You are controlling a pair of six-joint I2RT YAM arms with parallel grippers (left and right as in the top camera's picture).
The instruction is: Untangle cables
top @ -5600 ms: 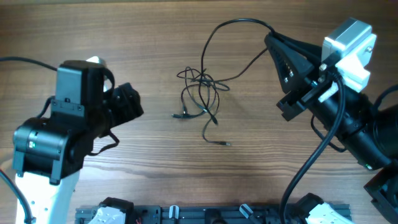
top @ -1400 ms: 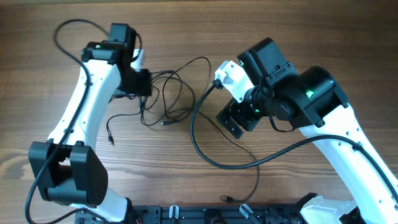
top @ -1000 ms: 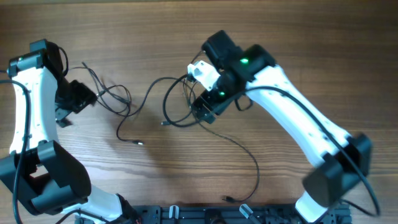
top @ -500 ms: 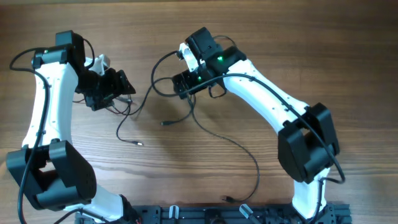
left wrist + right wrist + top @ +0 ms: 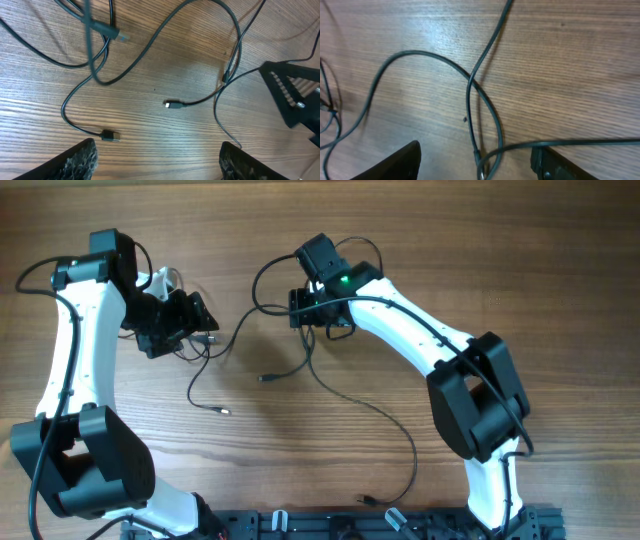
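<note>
light: bright, even | shadows: faint, soft | glare: pale sheen on table (image 5: 445,30) | blur: nearest cables (image 5: 89,30), left wrist

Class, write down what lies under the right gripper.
Under the right gripper, thin black cables cross on the wooden table, between its open fingers. Whatever lies beneath the fingers themselves is covered.

Through my cameras I see a wooden table (image 5: 560,240), its top filling every view from edge to edge. The wood is a warm mid-brown, with fine darker grain that runs left to right under the overhead camera. The light looks soft and even. On my right wrist feed a pale sheen (image 5: 440,30) lies across the surface. A black rail (image 5: 300,523) lines the table's near edge.
</note>
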